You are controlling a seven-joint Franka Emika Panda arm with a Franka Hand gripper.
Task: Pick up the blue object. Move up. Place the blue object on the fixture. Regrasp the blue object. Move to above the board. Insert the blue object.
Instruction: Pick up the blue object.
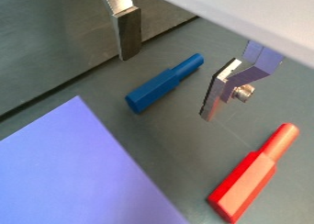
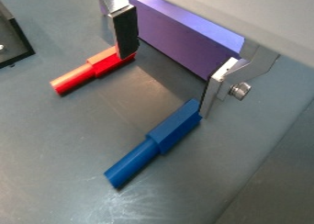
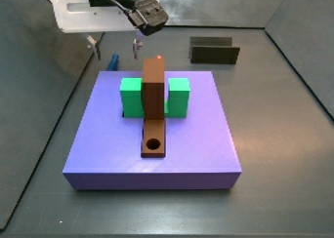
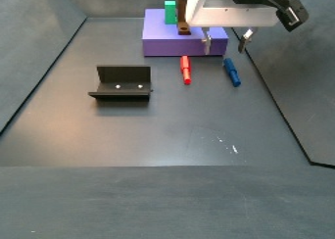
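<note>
Pick step in hand: gripper (image 2: 172,67) hovers above the blue object (image 2: 153,145), fingers (image 2: 124,33) spread apart and empty; the peg lies flat on the floor just below and between them, with the red peg (image 2: 88,70) just beside one finger. Next, I'd judge, it calls for a straight descent to straddle the blue object, then closing. The fixture (image 4: 120,83) sits well apart, untouched.
</note>
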